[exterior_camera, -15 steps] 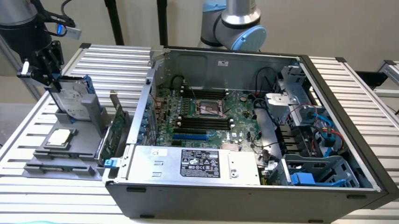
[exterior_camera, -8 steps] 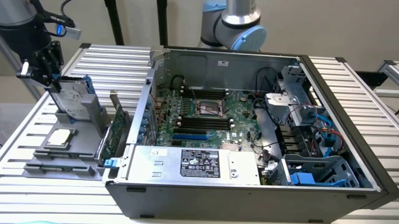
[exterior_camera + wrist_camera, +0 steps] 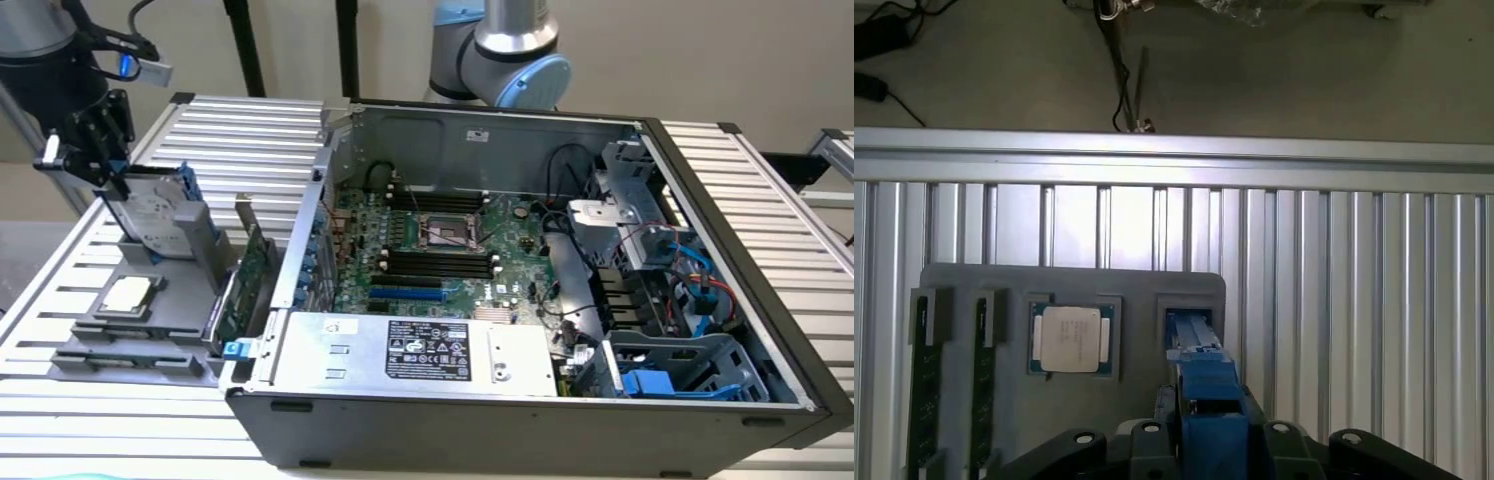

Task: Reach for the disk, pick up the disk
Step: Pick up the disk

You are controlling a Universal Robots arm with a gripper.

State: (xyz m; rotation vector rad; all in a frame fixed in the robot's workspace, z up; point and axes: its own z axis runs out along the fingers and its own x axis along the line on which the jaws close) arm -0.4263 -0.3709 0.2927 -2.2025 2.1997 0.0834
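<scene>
The disk is a silver-grey drive with blue side rails. It stands on edge, slightly tilted, in a slot of the grey holder at the exterior view's left. My gripper comes down on its upper end from above. In the wrist view, the disk's blue rail runs from the holder's slot up between my black fingers, which are shut against its sides. The disk's lower end still sits at the slot.
A square silver chip and memory sticks lie in the same holder, and a green card stands beside it. The open computer case is to the exterior view's right, on the slatted metal table. Another arm's joint is behind the case.
</scene>
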